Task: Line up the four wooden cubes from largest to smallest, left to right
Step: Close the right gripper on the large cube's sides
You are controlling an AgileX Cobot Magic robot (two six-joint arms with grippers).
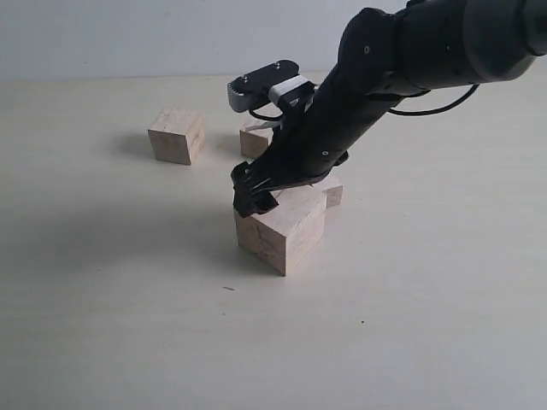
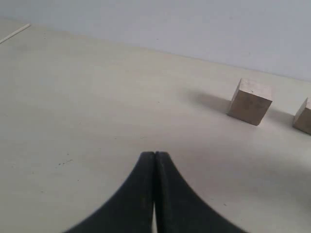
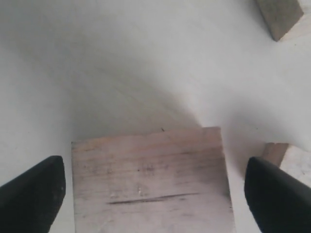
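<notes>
The largest wooden cube [image 1: 282, 229] stands mid-table, a dark crack across its top [image 3: 150, 179]. My right gripper [image 1: 256, 195] hangs over it, open, one finger [image 3: 34, 194] off each side of the cube and apart from it. Just behind this cube the smallest cube [image 1: 332, 193] [image 3: 286, 156] peeks out. A mid-sized cube [image 1: 176, 135] [image 2: 250, 101] sits at the back left. Another cube [image 1: 254, 139] [image 2: 304, 116] is partly hidden by the arm. A further cube corner [image 3: 281, 15] shows in the right wrist view. My left gripper [image 2: 154, 155] is shut and empty, well above bare table.
The pale table [image 1: 111, 290] carries the cubes and a thin pale stick. The right arm [image 1: 385, 68] slants down from the upper right and covers part of the back cubes. A wall [image 2: 194, 24] rises behind the table.
</notes>
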